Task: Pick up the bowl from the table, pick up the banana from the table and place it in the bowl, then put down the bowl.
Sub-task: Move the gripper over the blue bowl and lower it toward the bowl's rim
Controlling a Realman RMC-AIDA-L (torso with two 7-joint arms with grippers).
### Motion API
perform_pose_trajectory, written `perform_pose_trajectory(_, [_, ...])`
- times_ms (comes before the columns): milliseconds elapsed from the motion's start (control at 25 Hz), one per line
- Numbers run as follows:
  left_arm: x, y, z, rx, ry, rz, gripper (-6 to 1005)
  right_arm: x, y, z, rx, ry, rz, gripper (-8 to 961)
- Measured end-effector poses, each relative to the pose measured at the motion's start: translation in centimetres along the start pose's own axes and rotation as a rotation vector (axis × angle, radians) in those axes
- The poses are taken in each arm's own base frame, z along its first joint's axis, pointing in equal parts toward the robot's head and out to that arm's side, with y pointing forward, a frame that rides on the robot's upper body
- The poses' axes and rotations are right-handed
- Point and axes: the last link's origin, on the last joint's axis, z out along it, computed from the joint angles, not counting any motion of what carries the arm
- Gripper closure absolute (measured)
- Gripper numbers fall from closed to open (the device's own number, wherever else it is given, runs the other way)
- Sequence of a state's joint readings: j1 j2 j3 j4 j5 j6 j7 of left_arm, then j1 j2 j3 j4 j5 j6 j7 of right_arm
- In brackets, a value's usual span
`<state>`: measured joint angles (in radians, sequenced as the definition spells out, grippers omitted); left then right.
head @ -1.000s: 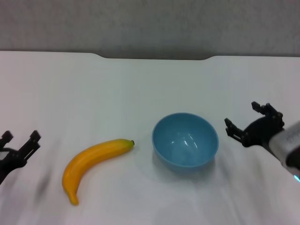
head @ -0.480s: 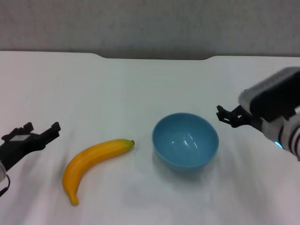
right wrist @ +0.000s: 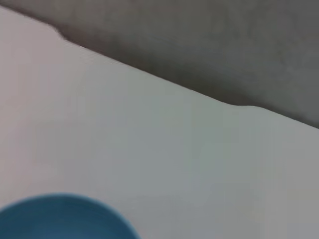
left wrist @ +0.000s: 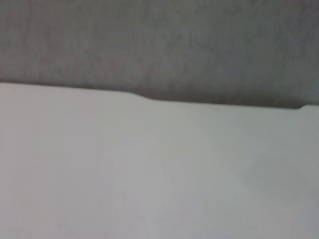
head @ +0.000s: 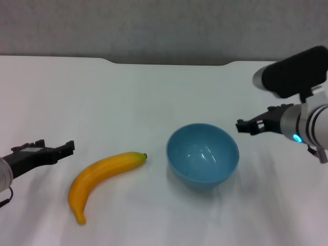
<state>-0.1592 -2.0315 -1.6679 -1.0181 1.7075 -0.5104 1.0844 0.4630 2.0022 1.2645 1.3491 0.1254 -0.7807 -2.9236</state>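
The light-blue bowl (head: 202,154) stands upright on the white table (head: 154,92), right of centre. Its rim also shows in the right wrist view (right wrist: 60,219). The yellow banana (head: 102,177) lies to the bowl's left, its dark tip pointing at the bowl. My left gripper (head: 55,146) is open and empty, low over the table just left of the banana. My right gripper (head: 248,124) is open and empty, a little to the right of the bowl's rim and above it. The left wrist view shows only bare table (left wrist: 149,174) and wall.
The table's far edge has a shallow notch (head: 169,62) in front of a grey wall (head: 164,25). Nothing else stands on the table in view.
The left gripper has moved right, closer to the banana. The right arm has turned, and its gripper has come left toward the bowl's right rim. Bowl and banana have not moved.
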Motion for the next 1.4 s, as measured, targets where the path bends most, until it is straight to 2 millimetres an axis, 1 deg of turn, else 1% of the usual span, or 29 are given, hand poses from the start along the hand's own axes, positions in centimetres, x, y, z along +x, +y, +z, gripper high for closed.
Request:
perform_pose_trajectory(120, [0.7, -0.4, 0.1, 0.020, -0.038, 0.003, 108, -0.7, -0.5, 0.2, 0.001, -0.003, 0.052, 101])
perform_pose_trajectory(240, [1.2, -0.6, 0.2, 0.032, -0.072, 0.003, 109, -1.1, -0.4, 0.3, -0.018, -0.025, 0.107, 103])
perform_pose_trajectory(360, [1.3, -0.6, 0.3, 0.039, -0.079, 0.010, 109, -1.3, 0.3, 0.7, -0.063, -0.027, 0.152, 104])
perform_pose_trajectory(440, [1.3, -0.6, 0.4, 0.041, -0.076, 0.013, 109, -1.4, 0.8, 1.3, -0.084, 0.014, 0.157, 104])
perform_pose_trajectory(520, [1.5, -0.6, 0.5, 0.044, -0.071, 0.019, 109, -1.4, 1.1, 1.9, -0.095, 0.070, 0.156, 105])
perform_pose_trajectory(560, [1.5, -0.6, 0.5, 0.045, -0.070, 0.020, 109, -1.4, 1.5, 2.7, -0.108, 0.128, 0.151, 106])
perform_pose_trajectory(640, [1.5, -0.5, 0.6, 0.044, -0.071, 0.023, 109, -1.2, 1.8, 3.3, -0.122, 0.174, 0.145, 110])
perform_pose_trajectory(800, [1.5, -0.5, 0.6, 0.045, -0.070, 0.026, 108, -0.8, 2.0, 3.9, -0.130, 0.224, 0.145, 126])
perform_pose_trajectory(1120, [1.6, -0.4, 0.7, 0.046, -0.067, 0.025, 108, 0.1, 1.9, 4.9, -0.138, 0.286, 0.156, 159])
perform_pose_trajectory(1400, [1.5, -0.2, 0.8, 0.042, -0.068, 0.032, 108, 0.1, 2.3, 6.0, -0.138, 0.295, 0.153, 187])
